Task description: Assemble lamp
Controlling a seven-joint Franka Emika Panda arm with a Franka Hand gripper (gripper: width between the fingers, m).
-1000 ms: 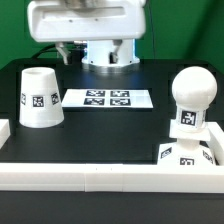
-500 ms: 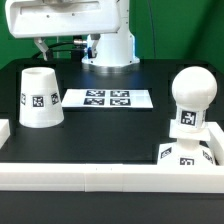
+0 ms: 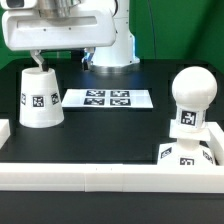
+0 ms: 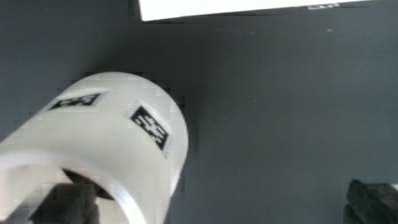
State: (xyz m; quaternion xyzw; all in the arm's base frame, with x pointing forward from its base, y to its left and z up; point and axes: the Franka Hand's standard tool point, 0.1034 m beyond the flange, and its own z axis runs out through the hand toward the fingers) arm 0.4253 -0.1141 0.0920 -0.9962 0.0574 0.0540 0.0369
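Lamp shade (image 3: 40, 98), a white tapered cup with square tags, stands mouth-down on the black table (image 3: 100, 130) toward the exterior view's left, while the round bulb (image 3: 191, 100) already sits upright on the square base (image 3: 183, 156) at the exterior view's right. Gripper (image 3: 62, 58) hangs just above the shade, jaws spread apart, one finger (image 4: 75, 200) at its open top in the wrist view. For a sound grasp, it should probably lower one finger inside the shade and one outside before closing.
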